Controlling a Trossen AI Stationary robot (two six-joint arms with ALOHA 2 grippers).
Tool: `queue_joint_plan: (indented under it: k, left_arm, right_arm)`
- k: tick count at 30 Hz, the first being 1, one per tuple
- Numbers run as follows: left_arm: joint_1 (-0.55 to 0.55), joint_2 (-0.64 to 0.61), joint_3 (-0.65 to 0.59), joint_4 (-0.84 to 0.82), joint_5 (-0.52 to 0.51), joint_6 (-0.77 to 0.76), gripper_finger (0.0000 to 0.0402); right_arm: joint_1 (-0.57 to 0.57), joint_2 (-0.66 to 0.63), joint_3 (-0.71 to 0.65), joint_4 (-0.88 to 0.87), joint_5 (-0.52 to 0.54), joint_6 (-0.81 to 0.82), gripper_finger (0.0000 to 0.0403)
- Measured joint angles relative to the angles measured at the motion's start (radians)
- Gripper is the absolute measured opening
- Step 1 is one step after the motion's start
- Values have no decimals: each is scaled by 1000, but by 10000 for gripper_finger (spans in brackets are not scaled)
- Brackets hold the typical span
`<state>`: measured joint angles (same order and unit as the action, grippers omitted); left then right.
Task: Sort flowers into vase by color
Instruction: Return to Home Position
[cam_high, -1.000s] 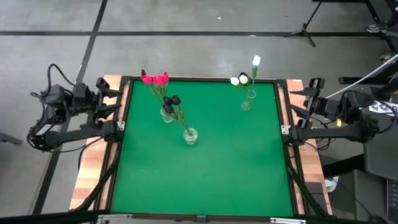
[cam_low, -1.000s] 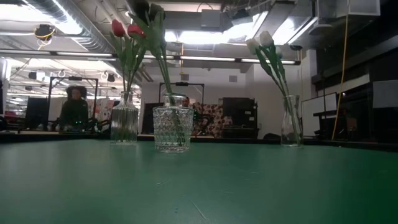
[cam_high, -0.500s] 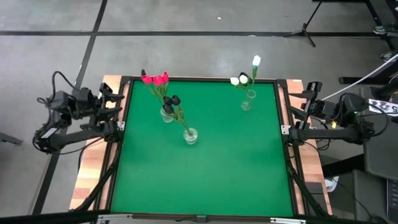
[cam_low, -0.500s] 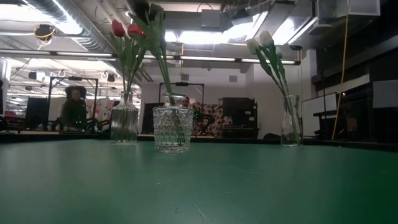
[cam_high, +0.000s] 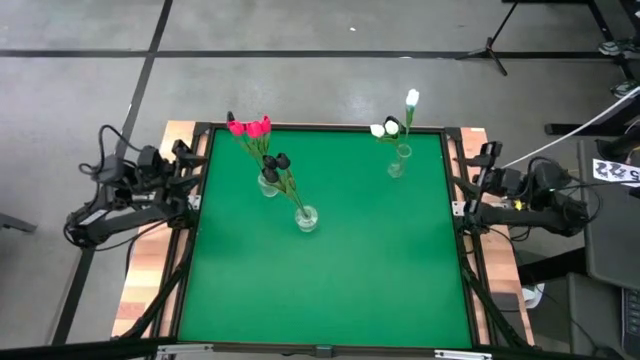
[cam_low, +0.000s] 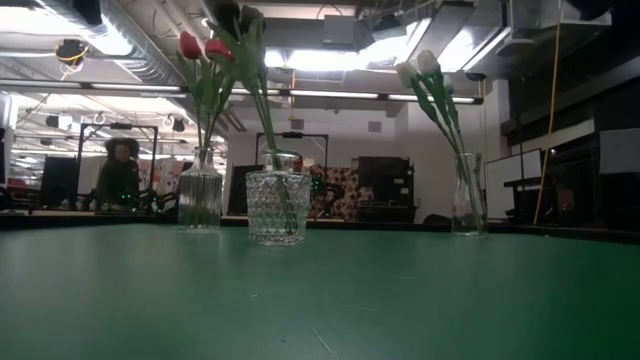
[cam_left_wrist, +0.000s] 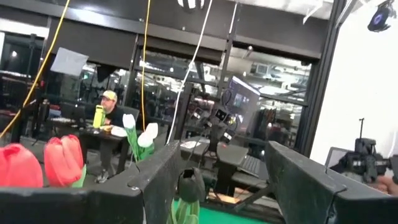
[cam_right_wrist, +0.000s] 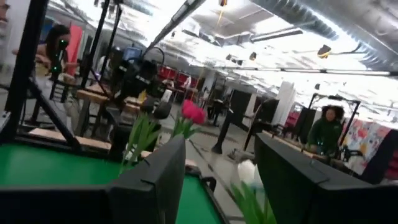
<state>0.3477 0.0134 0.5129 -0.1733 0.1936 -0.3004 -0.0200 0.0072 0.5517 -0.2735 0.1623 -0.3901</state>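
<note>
Three vases stand on the green table (cam_high: 330, 290). A ribbed vase (cam_high: 268, 185) holds pink-red tulips (cam_high: 250, 127). A cut-glass tumbler (cam_high: 306, 218) holds black tulips (cam_high: 277, 162). A slim vase (cam_high: 398, 165) holds white tulips (cam_high: 385, 128). The low view shows the ribbed vase (cam_low: 200, 200), the tumbler (cam_low: 278, 207) and the slim vase (cam_low: 466, 195), each with its stems standing in it. My left gripper (cam_high: 190, 165) is open and empty at the table's left edge; it also shows in the left wrist view (cam_left_wrist: 221, 180). My right gripper (cam_high: 480, 165) is open and empty at the right edge; it also shows in the right wrist view (cam_right_wrist: 221, 177).
A raised dark frame (cam_high: 325, 128) runs around the table. Wooden side boards (cam_high: 145, 270) lie under both arm bases. The near half of the green surface bears nothing. A person (cam_low: 120, 175) sits in the room beyond the far edge.
Both arms have shifted at the table's sides: the left wrist has moved toward the table's right, the right wrist toward its left, each closer to the frame. The vases and flowers have stayed where they were.
</note>
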Motion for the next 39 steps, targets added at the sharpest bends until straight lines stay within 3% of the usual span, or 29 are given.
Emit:
queue_joint_plan:
  k: [5, 18, 24, 33, 39]
  left_arm:
    - [0, -7, 0, -14, 0, 16, 230]
    - [0, -6, 0, -113, 4, 33, 230]
    - [0, -6, -26, -159, 7, 14, 230]
    - [-7, -6, -131, -101, 9, -56, 230]
    - [-51, -6, -240, 61, 11, -91, 230]
  right_arm:
    - [0, -2, -53, -8, 42, 18, 193]
    - [0, -3, -308, 257, 74, 19, 193]
    - [0, -3, -376, 282, 73, 30, 193]
    - [0, -3, -388, 287, 74, 19, 193]
    - [0, -3, -388, 270, 74, 15, 193]
